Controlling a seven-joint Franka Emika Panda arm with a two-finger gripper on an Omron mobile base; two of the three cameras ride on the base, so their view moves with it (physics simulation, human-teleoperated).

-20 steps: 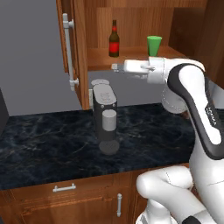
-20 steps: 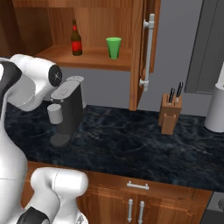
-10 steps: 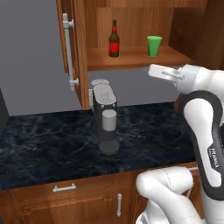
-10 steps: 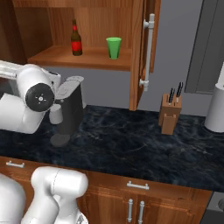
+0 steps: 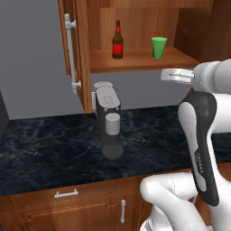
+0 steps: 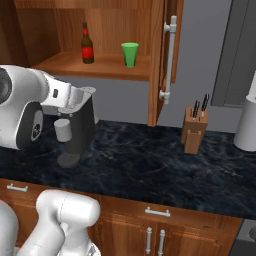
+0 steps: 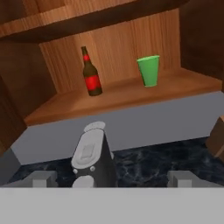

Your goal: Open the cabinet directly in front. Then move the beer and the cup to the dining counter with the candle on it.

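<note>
1. The jaws of the gripper [image 5: 168, 75] are spread wide and nothing is grasped between them; in the hand view the two grey fingertips [image 7: 41, 178] are seen far apart at the bottom.
2. The gripper is held in the air just below the front edge of the cabinet shelf, above the worktop [image 5: 54, 149], level with the top of the coffee machine [image 5: 108, 118] and to its right in the left base view.
3. The cabinet [image 5: 140, 31] is seen with both doors swung open (each with a long silver bar handle [image 5: 70, 53]).
4. The beer [image 5: 117, 41] is seen upright on the shelf inside, toward the left.
5. The cup [image 5: 158, 47] is seen upright on the same shelf, to the right of the beer and well apart from it.
6. A grey spout [image 6: 62, 130] is seen at the front of the coffee machine.
7. Further along the worktop, a wooden knife block [image 6: 194, 131] is seen in the right base view.
</note>
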